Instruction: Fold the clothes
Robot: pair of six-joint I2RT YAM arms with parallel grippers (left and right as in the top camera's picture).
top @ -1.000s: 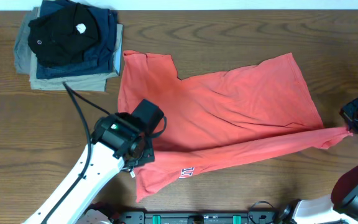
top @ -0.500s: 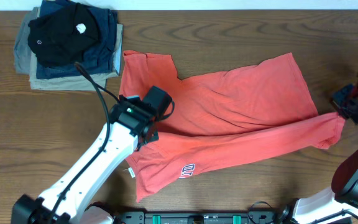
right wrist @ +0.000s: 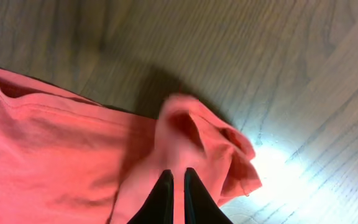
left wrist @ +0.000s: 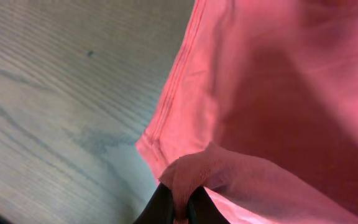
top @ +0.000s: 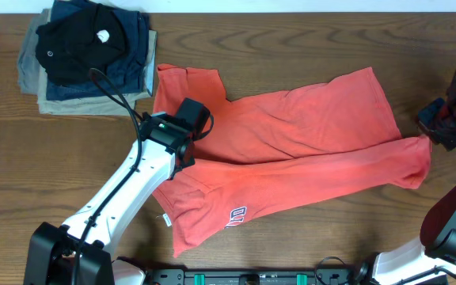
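Observation:
The coral-red T-shirt point(top: 291, 150) lies spread across the middle of the table, its front part doubled over the rest. White lettering point(top: 238, 215) shows near the front edge. My left gripper point(top: 185, 158) is shut on a bunched fold at the shirt's left side; in the left wrist view the cloth point(left wrist: 241, 112) is pinched between the black fingers of that gripper point(left wrist: 180, 202). At the shirt's right corner my right gripper point(top: 429, 136) is opening and has let go of the fabric. The right wrist view shows that gripper point(right wrist: 178, 177) with red cloth point(right wrist: 55, 143) beneath its narrow jaws.
A stack of folded black, navy and khaki garments point(top: 85, 55) sits at the back left corner, close to the left arm. Bare wooden tabletop point(top: 331, 47) runs along the back and right of the shirt.
Both grippers have carried the shirt's front edge toward the back of the table. The stretched narrow band has become a wider flap lying over the shirt.

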